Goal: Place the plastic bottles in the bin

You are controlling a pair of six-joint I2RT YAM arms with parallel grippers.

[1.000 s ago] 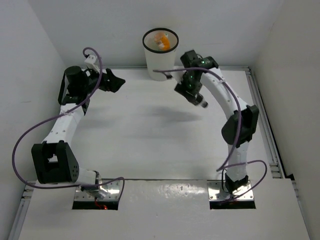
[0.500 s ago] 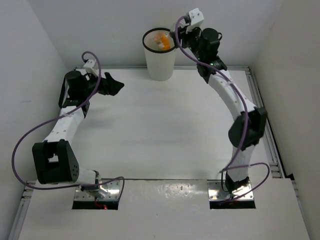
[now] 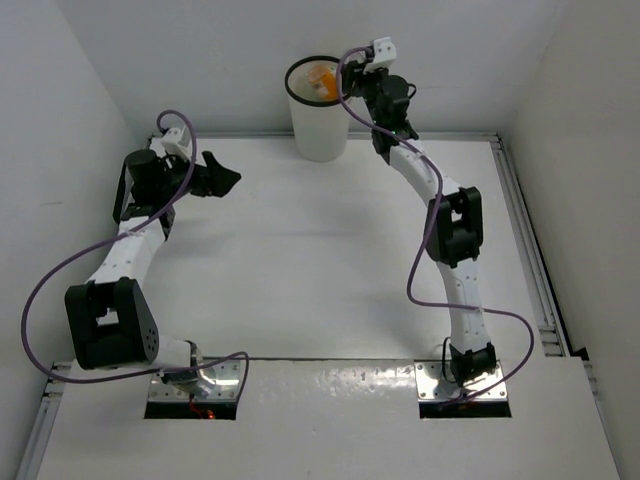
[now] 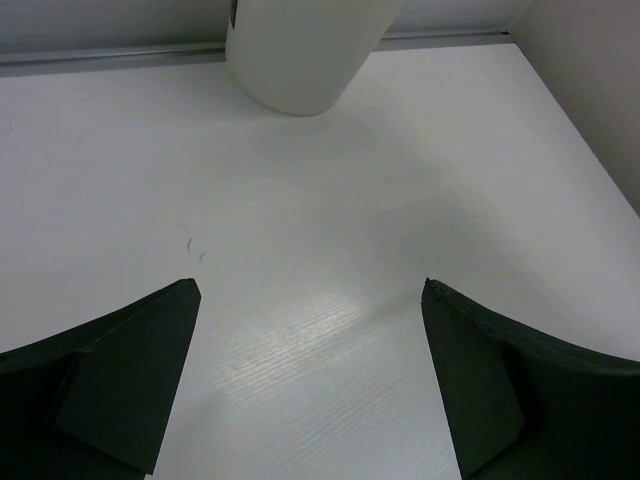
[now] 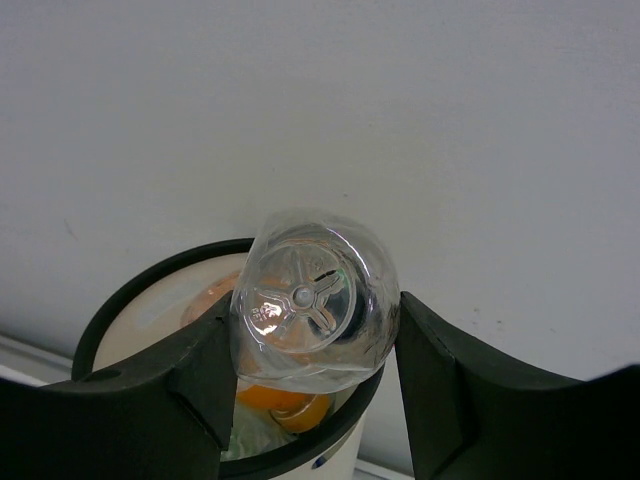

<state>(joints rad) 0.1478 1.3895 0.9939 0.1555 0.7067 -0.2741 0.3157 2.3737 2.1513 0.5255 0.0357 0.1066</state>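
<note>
1. Compared with a second back, the right arm isn't bent low over the table (image 3: pixel 300 260) any more. It has swung up and stretched out, so its wrist sits right at the right side of the bin (image 3: pixel 320 130). The left arm has only nudged a bit toward its own side.
2. The right gripper (image 5: pixel 308 330) is clamped on a clear bottle (image 5: pixel 305 295), one finger on each side of the body.
3. The left gripper (image 4: pixel 308 290) is spread wide with nothing between the fingers. It hangs over the far left part of the table, well apart from the bin.
4. For room, the bin stands against the back wall (image 3: pixel 250 60), just inside the table's far edge rail (image 3: pixel 450 135). Side walls close in on the left and right. The middle of the table is bare white surface between the two arms.
5. From the right wrist we see the held bottle over the right part of the bin's black rim (image 5: pixel 130 290), above the opening.
6. The bottle is see-through and a little dented, and its star-moulded base faces the wrist camera. We can't tell what label it has from here.
7. An orange bottle (image 3: pixel 322 78) already lies inside the bin.
</note>
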